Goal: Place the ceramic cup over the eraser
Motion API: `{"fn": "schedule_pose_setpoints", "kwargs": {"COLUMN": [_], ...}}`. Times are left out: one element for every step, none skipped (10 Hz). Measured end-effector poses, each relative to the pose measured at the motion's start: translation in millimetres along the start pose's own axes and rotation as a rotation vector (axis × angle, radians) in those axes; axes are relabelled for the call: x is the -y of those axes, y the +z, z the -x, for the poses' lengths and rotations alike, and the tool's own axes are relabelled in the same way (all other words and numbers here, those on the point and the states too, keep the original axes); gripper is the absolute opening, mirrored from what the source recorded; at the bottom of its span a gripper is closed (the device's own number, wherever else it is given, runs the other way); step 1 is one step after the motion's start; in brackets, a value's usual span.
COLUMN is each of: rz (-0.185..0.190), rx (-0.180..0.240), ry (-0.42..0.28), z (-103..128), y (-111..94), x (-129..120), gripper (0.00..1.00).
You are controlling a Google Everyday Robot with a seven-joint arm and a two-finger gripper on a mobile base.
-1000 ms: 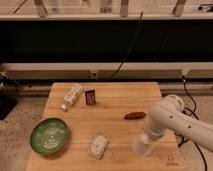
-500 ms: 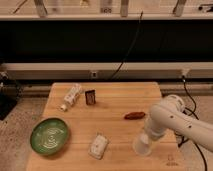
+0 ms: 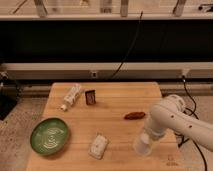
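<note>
**A:** Where is the thing we have to move?

**B:** The small, plain white, tapered ceramic cup [image 3: 142, 145] is at the tip of the robot's white arm [image 3: 170, 119]. It is well apart from the small dark rectangular eraser [image 3: 90, 97], off to its right in the view and much nearer the camera, close to the front edge of the light wooden table [image 3: 112, 127].

**A:** And the end effector?

**B:** The end effector [image 3: 143, 137] is right at the ceramic cup, at its upper part. I cannot tell whether it is closed on the cup or only resting against it, and I cannot tell whether the cup stands on the table or hangs just above it.

**A:** How does the cup look?

**B:** It is handleless, pale and smooth, and it looks tilted rather than squarely upright. I cannot make out which way its mouth faces.

**A:** So how should the carry go?

**B:** I'd lift it clear first, then travel back and left toward the eraser. The reddish-brown elongated lump [image 3: 134, 115] lies roughly between the eraser and the cup, so the cup should pass above it. The white plastic bottle [image 3: 71, 96] lies just beside the eraser on its left, so I'd approach from the right. The cup needs its mouth down, centred over the eraser, and then a straight descent so the rim doesn't nudge the eraser.

**A:** Anything else nearby?

**B:** The pale patterned flat rectangular pad [image 3: 98, 145] and the round green dish [image 3: 49, 136] sit nearer the camera than the eraser, off the likely path.
</note>
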Motion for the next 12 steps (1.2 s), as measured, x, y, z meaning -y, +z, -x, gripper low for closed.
{"fn": "schedule_pose_setpoints", "kwargs": {"rz": [0.000, -0.001, -0.004, -0.007, -0.006, -0.003, -0.003, 0.000, 0.001, 0.002, -0.001, -0.004], "rx": [-0.001, -0.003, 0.006, 0.012, 0.014, 0.014, 0.015, 0.016, 0.018, 0.021, 0.026, 0.034], "ry": [-0.003, -0.007, -0.003, -0.004, -0.001, -0.003, -0.009, -0.013, -0.015, -0.025, -0.036, -0.050], "z": [1, 4, 9, 13, 12, 12, 15, 15, 16, 18, 22, 27], "y": [0, -1, -4, -7, -14, -18, -25, -34, -41, -48, -53, -63], "x": [0, 1, 4, 8, 11, 13, 18, 23, 28, 34, 41, 52], "gripper": [0.15, 0.05, 0.00, 0.00, 0.00, 0.00, 0.00, 0.00, 0.00, 0.00, 0.00, 0.00]}}
